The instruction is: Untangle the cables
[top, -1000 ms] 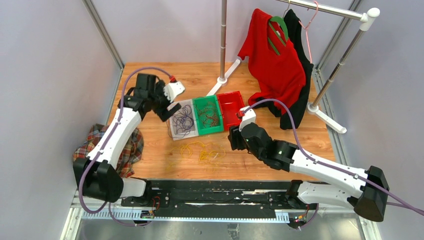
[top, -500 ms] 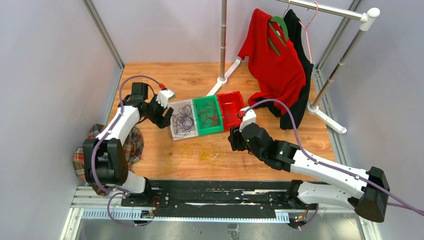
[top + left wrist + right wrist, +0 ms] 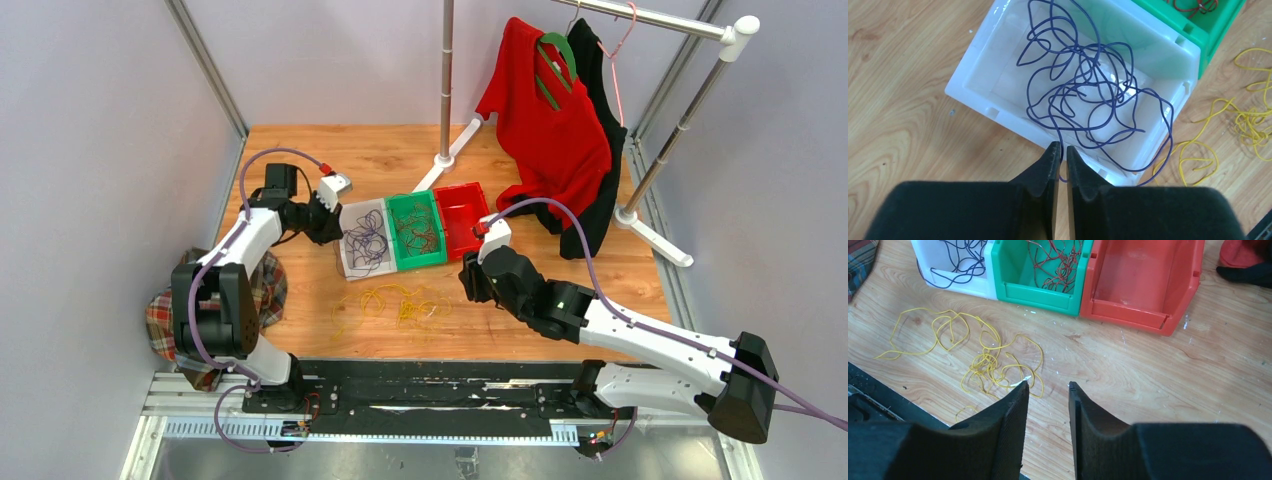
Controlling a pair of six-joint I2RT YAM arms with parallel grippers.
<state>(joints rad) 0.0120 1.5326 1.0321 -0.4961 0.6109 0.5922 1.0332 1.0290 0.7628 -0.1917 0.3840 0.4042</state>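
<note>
The left gripper (image 3: 1062, 150), wide a second earlier, had pinched a strand of purple cables (image 3: 1083, 95) in the upper-centre white bin (image 3: 979, 65), seemingly ready to draw it out, while the right gripper (image 3: 1048, 386) hung part-open over yellow cables (image 3: 985, 362).

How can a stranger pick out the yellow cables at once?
On the wooden table, find the row of three plastic bins. The thin yellow cables lie loose on the wood on its near side. Unlike the purple cables and red-brown cables, they are in no bin.

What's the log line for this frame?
left hand: pinching purple cable at white bin rim | right hand: open, empty | yellow cables: on table
</note>
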